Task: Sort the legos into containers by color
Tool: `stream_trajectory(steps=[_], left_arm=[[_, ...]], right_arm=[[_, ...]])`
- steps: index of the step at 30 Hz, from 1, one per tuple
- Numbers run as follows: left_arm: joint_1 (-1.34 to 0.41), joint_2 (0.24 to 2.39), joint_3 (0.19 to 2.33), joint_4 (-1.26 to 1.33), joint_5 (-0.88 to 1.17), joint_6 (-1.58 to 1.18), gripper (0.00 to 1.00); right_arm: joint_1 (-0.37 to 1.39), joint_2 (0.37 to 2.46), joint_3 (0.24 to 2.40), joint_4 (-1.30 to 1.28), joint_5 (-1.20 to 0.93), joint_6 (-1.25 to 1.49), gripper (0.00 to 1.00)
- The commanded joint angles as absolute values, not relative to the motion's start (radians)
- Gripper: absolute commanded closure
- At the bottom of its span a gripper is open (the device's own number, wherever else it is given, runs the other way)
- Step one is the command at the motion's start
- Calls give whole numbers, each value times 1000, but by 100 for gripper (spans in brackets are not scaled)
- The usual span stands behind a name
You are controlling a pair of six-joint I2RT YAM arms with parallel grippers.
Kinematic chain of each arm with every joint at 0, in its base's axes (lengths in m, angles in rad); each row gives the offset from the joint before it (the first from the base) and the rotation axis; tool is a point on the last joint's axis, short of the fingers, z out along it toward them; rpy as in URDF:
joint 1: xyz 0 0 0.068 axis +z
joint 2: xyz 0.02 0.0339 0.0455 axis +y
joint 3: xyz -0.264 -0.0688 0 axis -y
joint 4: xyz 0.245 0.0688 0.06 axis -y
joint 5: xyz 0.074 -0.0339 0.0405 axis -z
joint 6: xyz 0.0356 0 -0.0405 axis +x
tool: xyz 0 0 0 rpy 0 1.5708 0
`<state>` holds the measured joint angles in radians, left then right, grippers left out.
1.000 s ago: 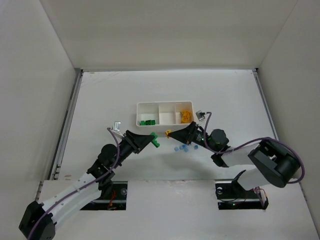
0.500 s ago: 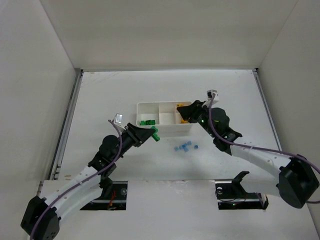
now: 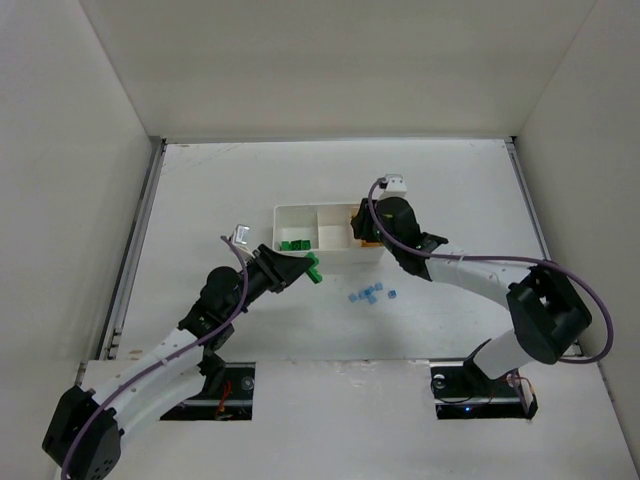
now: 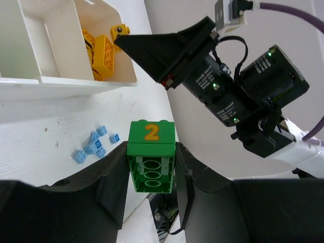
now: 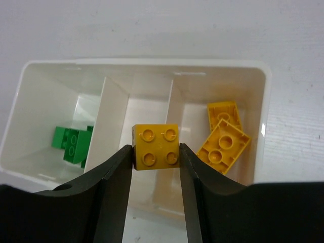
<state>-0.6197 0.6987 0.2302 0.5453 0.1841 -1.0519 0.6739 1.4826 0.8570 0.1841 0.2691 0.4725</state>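
Hovering over the tray (image 5: 263,96), your right gripper (image 3: 362,226) pinches a yellow brick (image 5: 155,147) and your left gripper (image 4: 151,169) a green brick (image 4: 151,139); release nearer the right edge.

The white rectangular plastic tray (image 5: 147,86) was smooth and glossy. The square yellow-orange plastic brick (image 5: 156,147) and the green plastic brick (image 4: 151,152) had a soft sheen — the black fingers (image 5: 114,197) of the right gripper (image 5: 156,154) looked matt, the white tabletop (image 5: 152,25) faintly grained.
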Motion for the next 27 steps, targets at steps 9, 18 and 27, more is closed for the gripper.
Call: stream_trajectory(steps=[9, 18, 27], left_arm=[[-627, 739, 253, 689, 225, -1060, 81], [-556, 785, 224, 839, 385, -1270, 80], [-536, 805, 223, 851, 679, -1532, 73]], right_arm=[[643, 1456, 901, 198, 342, 460, 30], [703, 1066, 609, 487, -70, 473, 52], [754, 980, 578, 517, -466, 376, 39]])
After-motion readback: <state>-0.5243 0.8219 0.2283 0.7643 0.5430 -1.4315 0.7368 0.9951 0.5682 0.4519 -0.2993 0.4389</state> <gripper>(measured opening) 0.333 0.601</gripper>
